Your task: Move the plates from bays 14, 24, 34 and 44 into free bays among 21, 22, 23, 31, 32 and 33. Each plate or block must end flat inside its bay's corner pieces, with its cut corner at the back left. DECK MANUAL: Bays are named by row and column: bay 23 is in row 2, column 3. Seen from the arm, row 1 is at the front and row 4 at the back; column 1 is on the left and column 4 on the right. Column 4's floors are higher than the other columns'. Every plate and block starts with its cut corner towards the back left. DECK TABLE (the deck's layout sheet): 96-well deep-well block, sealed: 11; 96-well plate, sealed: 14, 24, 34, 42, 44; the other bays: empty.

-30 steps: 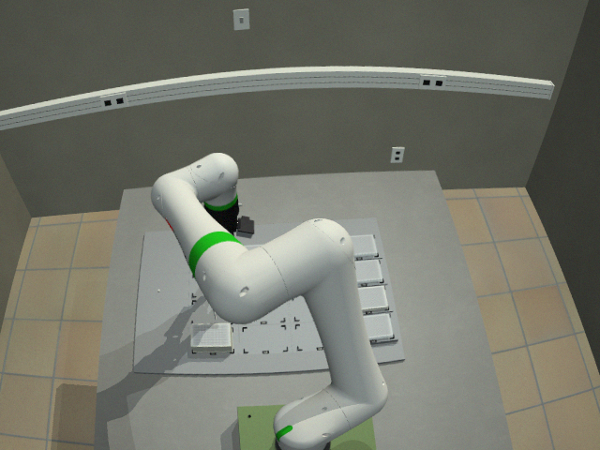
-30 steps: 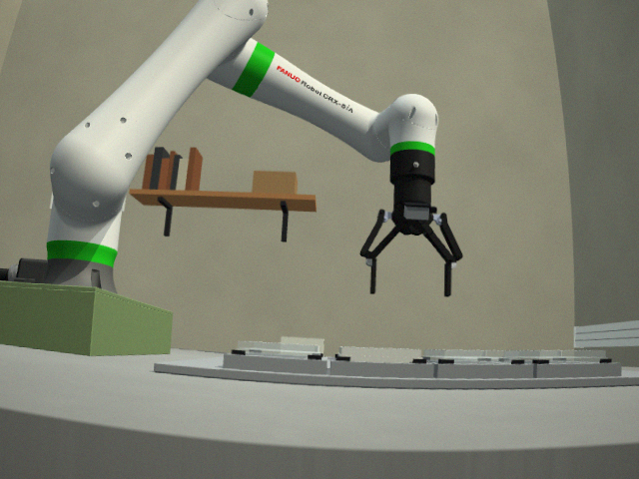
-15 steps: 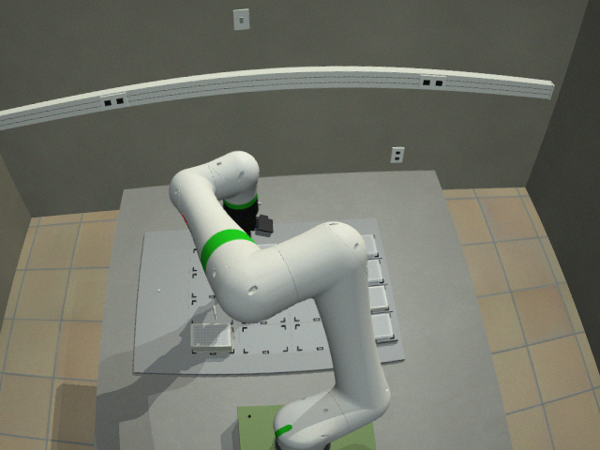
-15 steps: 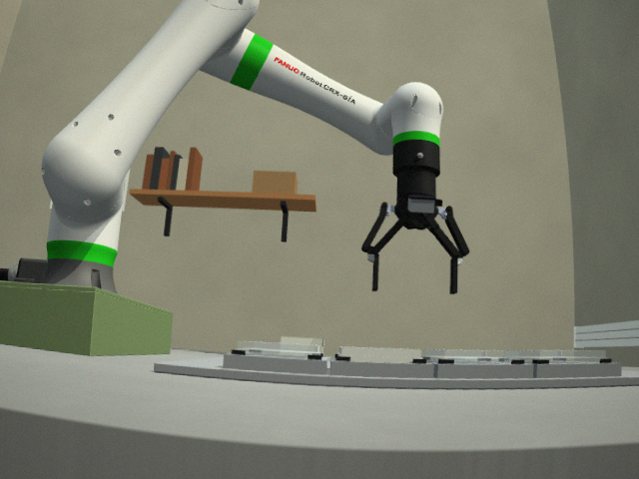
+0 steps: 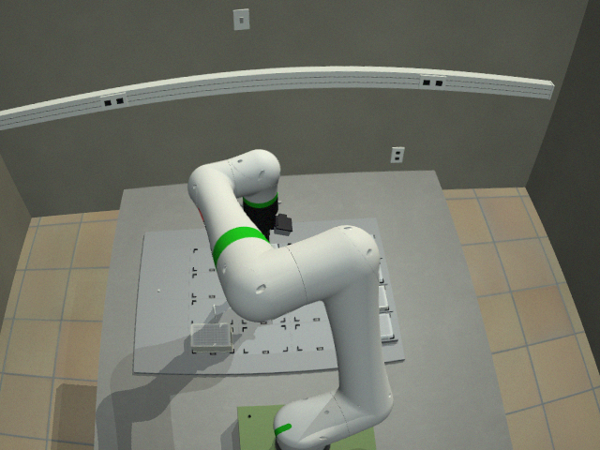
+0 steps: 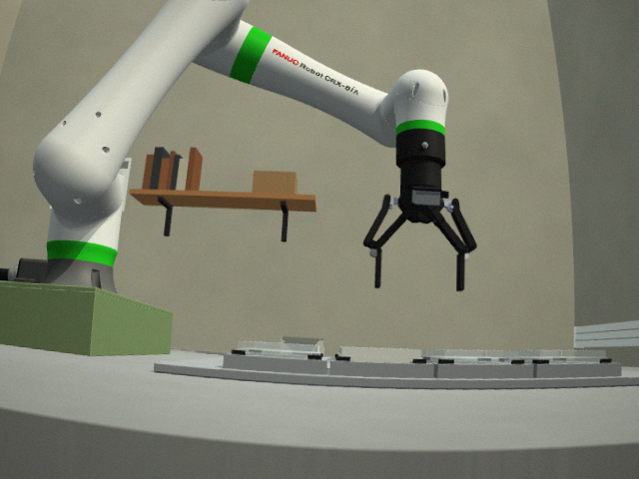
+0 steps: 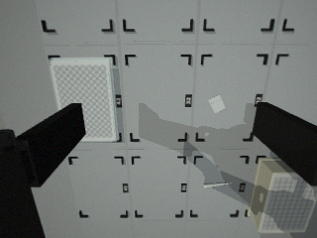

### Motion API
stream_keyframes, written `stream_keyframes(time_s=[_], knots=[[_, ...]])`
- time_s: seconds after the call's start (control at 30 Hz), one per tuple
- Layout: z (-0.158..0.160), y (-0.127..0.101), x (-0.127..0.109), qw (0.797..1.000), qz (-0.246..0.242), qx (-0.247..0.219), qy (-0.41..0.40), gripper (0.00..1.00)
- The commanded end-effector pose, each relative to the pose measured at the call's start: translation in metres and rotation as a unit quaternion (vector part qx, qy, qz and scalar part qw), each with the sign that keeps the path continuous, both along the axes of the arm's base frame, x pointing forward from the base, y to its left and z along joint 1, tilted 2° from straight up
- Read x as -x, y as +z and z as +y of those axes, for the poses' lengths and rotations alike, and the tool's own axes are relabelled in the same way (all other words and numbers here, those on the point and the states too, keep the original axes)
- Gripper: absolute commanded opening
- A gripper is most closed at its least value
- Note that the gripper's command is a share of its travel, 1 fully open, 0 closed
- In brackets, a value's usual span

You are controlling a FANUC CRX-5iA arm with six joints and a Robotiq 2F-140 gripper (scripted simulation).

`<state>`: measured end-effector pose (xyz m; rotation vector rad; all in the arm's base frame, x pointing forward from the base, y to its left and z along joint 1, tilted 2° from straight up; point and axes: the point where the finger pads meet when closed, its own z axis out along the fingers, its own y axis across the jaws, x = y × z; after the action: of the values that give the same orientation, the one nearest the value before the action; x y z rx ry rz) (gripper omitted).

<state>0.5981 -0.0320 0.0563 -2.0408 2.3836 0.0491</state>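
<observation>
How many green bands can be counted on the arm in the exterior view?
3: a low band near the base, a middle band on the forearm, and an end band at the wrist. More may be hidden, since the frame cuts off the elbow.

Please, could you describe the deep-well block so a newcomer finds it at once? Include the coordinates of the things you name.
On the grey deck board (image 5: 162,334) (image 6: 206,372) (image 7: 158,74), go to the front-left corner bay, nearest the arm's base. The deep-well block (image 5: 211,335) (image 6: 302,340) (image 7: 287,205) there is cream-sided, with a gridded top. It is clearly thicker than the plates (image 5: 386,325) (image 6: 378,353) in column 4.
</observation>
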Motion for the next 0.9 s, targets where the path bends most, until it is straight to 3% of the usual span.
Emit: stream_keyframes(time_s=[0.0, 0.87], knots=[[-0.0162, 0.0009, 0.0017, 1.0, -0.001, 0.0, 0.0, 1.0], [-0.0241, 0.0008, 0.0029, 1.0, -0.001, 0.0, 0.0, 1.0]])
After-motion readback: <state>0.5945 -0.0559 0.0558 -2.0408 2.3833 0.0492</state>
